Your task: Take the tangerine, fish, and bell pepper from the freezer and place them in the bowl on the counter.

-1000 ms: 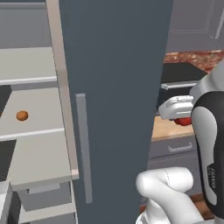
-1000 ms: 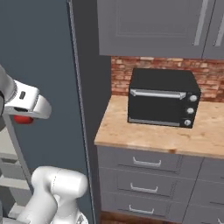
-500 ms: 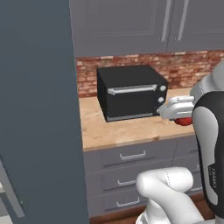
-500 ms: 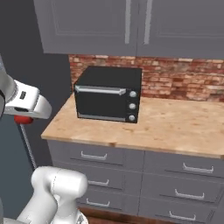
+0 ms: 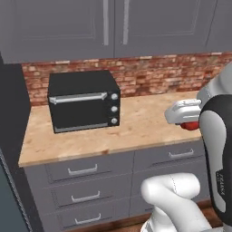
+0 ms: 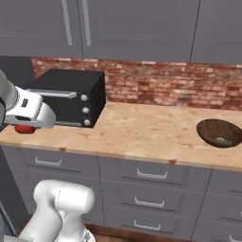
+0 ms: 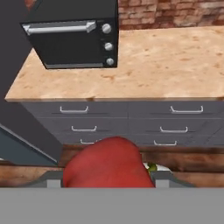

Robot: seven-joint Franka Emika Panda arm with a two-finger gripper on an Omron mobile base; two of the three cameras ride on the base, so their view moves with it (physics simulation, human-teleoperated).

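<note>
Holding glossy red lobed bell pepper (image 7: 107, 162) in my gripper (image 7: 105, 180), jaws closed on it, frame bottom | dark brown wooden bowl (image 6: 220, 133) right on speckled beige counter (image 6: 142, 130) | black oven (image 5: 84, 100) left

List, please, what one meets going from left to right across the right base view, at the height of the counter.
Gripper holding the bell pepper → black toaster oven → bare stretch of counter → bowl.
</note>
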